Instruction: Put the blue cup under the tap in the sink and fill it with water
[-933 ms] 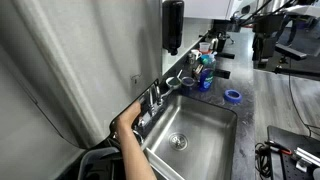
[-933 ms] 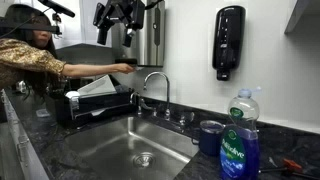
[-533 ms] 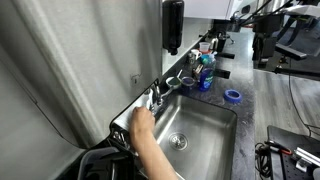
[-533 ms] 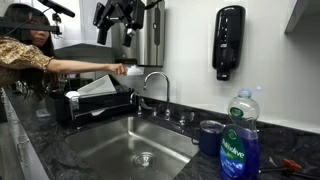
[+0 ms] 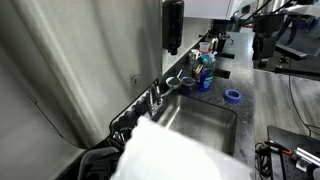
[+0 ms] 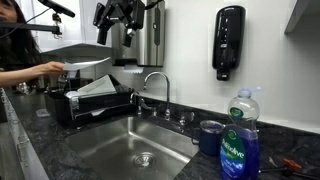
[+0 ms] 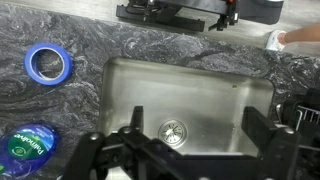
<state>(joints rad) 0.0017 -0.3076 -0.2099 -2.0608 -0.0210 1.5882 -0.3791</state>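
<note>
- Gripper point(image 7: 180, 150): jaws spread wide, nothing held; the wrist view looks down into the sink point(image 7: 130, 90) and its drain point(image 7: 173, 129).
- Blue cup point(image 6: 210, 137): upright on the counter just beside the sink, seen in an exterior view; tap point(image 6: 155, 88) behind the sink.
- Blue tape ring point(image 7: 48, 63): on the counter near the sink.
- White blur point(image 5: 165, 155): covers the sink's near end in an exterior view.

The steel sink point(image 7: 210, 85) lies straight below my gripper point(image 7: 185, 160), its round drain point(image 7: 172, 130) between my spread jaws. The chrome tap point(image 6: 155, 85) stands at its back rim. The dark blue cup point(image 6: 210, 136) sits upright on the counter point(image 6: 60, 150), well aside.
</note>
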